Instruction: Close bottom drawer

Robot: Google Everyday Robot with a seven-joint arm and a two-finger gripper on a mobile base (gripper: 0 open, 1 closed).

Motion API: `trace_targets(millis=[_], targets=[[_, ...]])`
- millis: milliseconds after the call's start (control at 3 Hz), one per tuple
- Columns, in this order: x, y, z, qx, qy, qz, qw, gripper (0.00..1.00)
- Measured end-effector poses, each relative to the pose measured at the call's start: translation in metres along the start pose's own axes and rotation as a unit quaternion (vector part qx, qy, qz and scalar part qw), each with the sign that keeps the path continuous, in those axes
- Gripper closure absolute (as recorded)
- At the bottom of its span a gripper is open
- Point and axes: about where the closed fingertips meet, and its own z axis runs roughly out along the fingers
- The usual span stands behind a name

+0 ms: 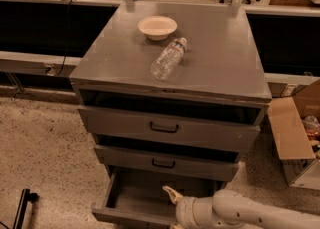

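Note:
The bottom drawer [137, 200] of the grey cabinet stands pulled far out at the bottom of the view, its plain grey inside showing. Its short front panel [127, 218] runs along the lower edge. My gripper [172, 208] on the white arm [240, 213] is low at the drawer's front right, over its front panel. One pale fingertip [168, 193] points up over the drawer's inside; the other is cut off by the bottom edge.
The top drawer [167, 129] and the middle drawer [165, 163] are each pulled out a little. A white bowl [157, 27] and a lying plastic bottle [167, 59] are on the cabinet top. An open cardboard box [295, 138] stands right.

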Motion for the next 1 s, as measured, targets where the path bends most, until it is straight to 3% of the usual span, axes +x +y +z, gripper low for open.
trace_targets(millis=[333, 667, 1000], targets=[[0.013, 0.018, 0.025, -0.014, -0.023, 0.029, 0.9992, 0.00], [0.038, 0.013, 0.032, -0.012, -0.006, 0.034, 0.9993, 0.00], [0.099, 0.020, 0.036, 0.009, 0.018, 0.060, 0.9980, 0.18]])
